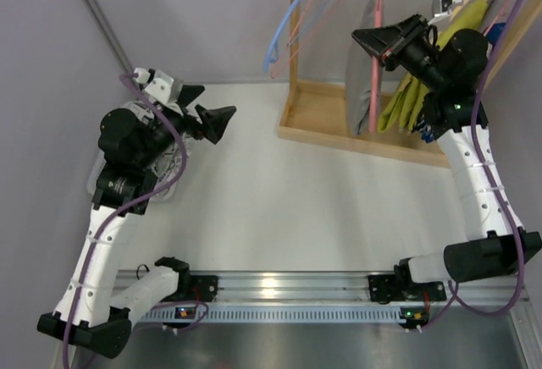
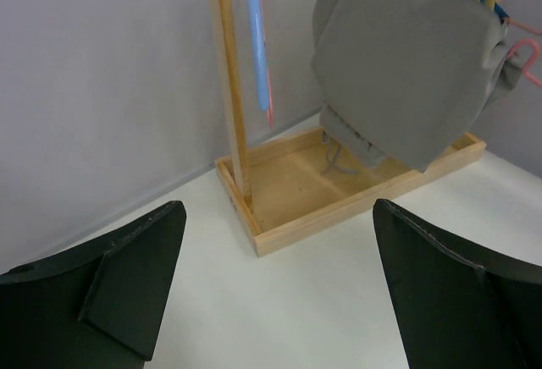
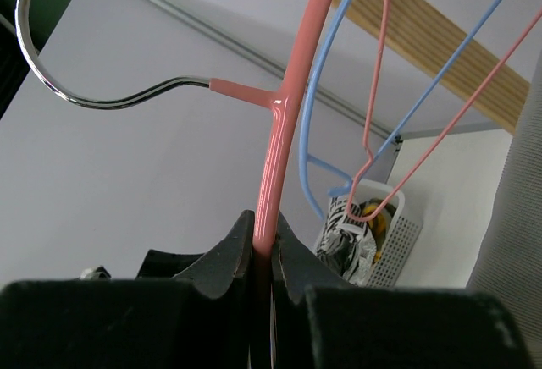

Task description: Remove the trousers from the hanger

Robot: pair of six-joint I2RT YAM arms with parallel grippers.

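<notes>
The grey trousers (image 1: 359,81) hang folded over the pink hanger (image 1: 373,98), lifted off the bar of the wooden rack at the back right. They also show in the left wrist view (image 2: 406,56), above the rack's tray. My right gripper (image 1: 378,43) is shut on the pink hanger's upper arm. In the right wrist view the fingers (image 3: 264,246) pinch the pink hanger (image 3: 288,107) just below its metal hook (image 3: 76,90). My left gripper (image 1: 201,108) is open and empty at the left, pointing toward the rack and well short of it; its jaws (image 2: 275,293) stand wide apart over the table.
The rack's wooden base tray (image 1: 313,123) and upright post (image 2: 230,90) stand at the back. A light blue hanger (image 1: 292,13) and a thin pink wire hanger (image 3: 373,132) hang left of the trousers. A yellow-green garment (image 1: 415,94) hangs to their right. A white basket (image 3: 398,234) holds patterned cloth.
</notes>
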